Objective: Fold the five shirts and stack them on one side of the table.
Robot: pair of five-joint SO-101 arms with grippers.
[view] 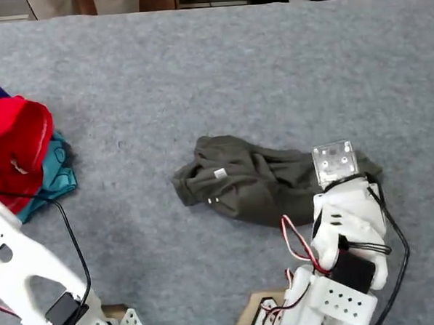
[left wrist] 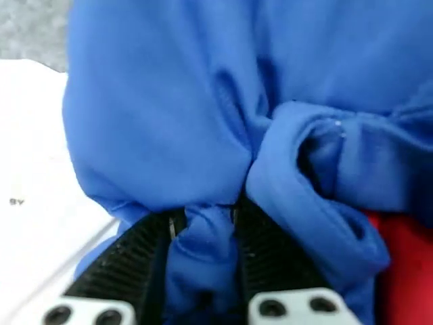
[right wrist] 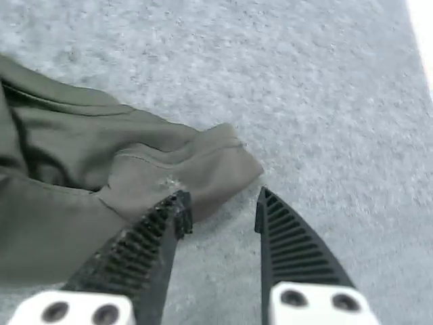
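left gripper (left wrist: 203, 220) clamped on blue shirt (left wrist: 162, 101), right gripper (right wrist: 221, 206) spread apart at olive shirt (right wrist: 74, 162) edge, grey table (view: 198, 76)

The table (view: 197, 69) has a speckled grey, felt-like cover. The olive shirt (view: 247, 183) is a plain dark green-brown with a small white tag. The red shirt (view: 15, 137) is bright and unpatterned, the teal shirt (view: 57, 171) a plain blue-green, and the blue shirt (left wrist: 189, 108) a plain royal blue. The 2 arms (view: 351, 228) are white, with black and red cables (view: 74, 243). The left gripper (left wrist: 203, 220) and the right gripper (right wrist: 222, 203) have black ribbed jaws on white bases
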